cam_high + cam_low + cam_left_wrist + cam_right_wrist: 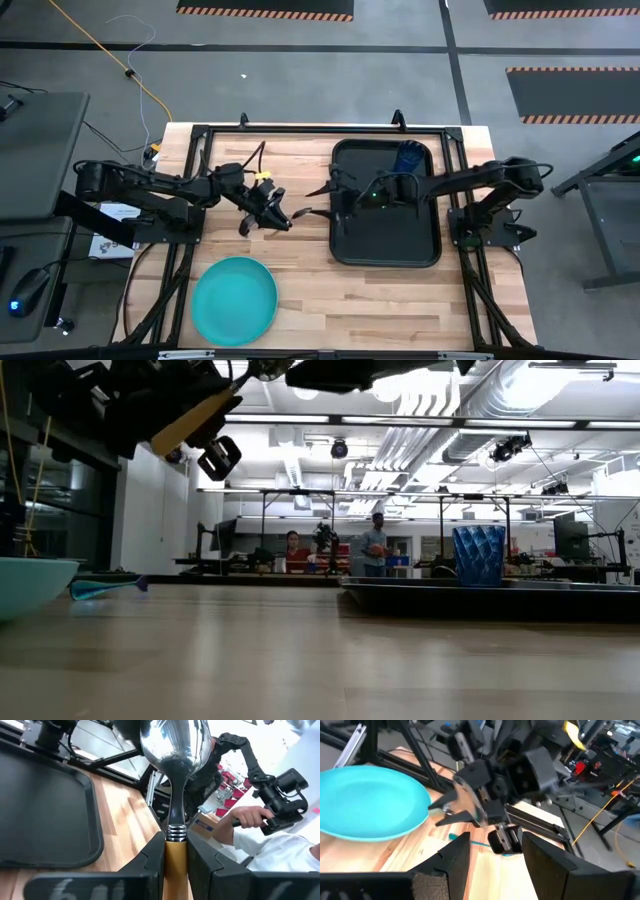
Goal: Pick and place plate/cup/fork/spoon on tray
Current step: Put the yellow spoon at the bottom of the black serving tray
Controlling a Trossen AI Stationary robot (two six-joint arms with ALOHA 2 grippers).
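My left gripper (283, 215) hangs above the table between the plate and the tray, shut on the spoon (175, 750), which has an orange handle and a silver bowl. My right gripper (492, 865) is open and empty above the tray's left edge (334, 200), facing the left gripper. The black tray (385, 240) lies at the table's right. The dark-blue cup (408, 157) stands in the tray's far right corner. The turquoise plate (235, 300) lies on the table at the near left. The thin bluish fork (105, 588) lies flat on the table below the left gripper. My left gripper pinches the spoon's orange handle (176, 857) between its two fingers, close to the silver collar where the neck begins. The fingers lie along the handle and point toward the tray. The spoon sticks out past the fingertips, bowl (175, 740) foremost, lifted clear of the table.
Black frame rails (300, 130) run along the table's far edge and sides. Bare wood lies between plate and tray (300, 280). A person's hand with a handle shows beyond the table in the left wrist view (250, 817); people stand far back in the room (375, 545).
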